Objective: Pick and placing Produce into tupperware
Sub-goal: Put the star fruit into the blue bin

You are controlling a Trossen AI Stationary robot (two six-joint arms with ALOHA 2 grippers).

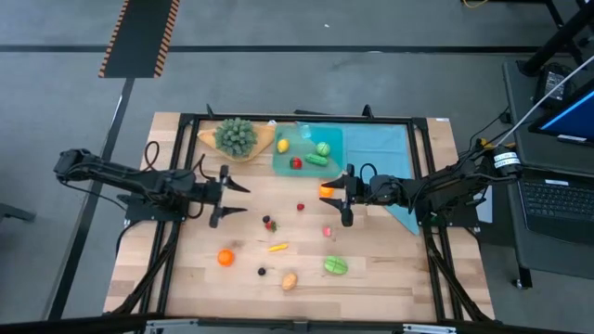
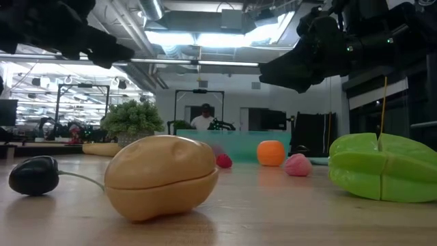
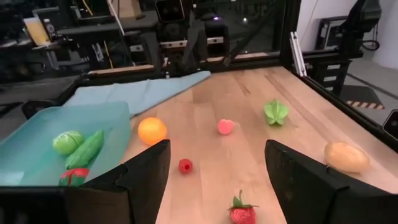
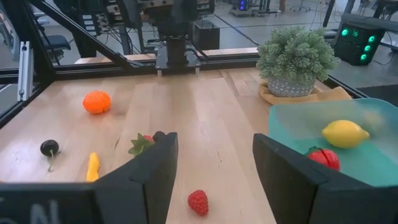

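Note:
The teal tupperware (image 1: 306, 139) stands at the far middle of the table and holds a lemon (image 4: 345, 133), a red piece (image 1: 296, 163) and two green pieces (image 3: 78, 148). Other produce lies about the table: an orange ball (image 1: 327, 190) beside the tupperware, a raspberry (image 1: 301, 207), a strawberry (image 1: 269, 223), a pink piece (image 1: 327, 231), a second orange (image 1: 225, 257), a tan potato (image 2: 160, 176) and a green starfruit (image 2: 382, 166). My left gripper (image 1: 239, 199) hangs open left of centre. My right gripper (image 1: 345, 197) hangs open, raised, close by the orange ball.
A bushy green plant (image 1: 237, 136) on a tan wooden dish sits left of the tupperware. A flat teal cloth (image 1: 385, 153) lies to its right. A dark cherry (image 2: 34, 174) and a small yellow-orange piece (image 1: 277, 247) lie near the front. Black frame rails edge the table.

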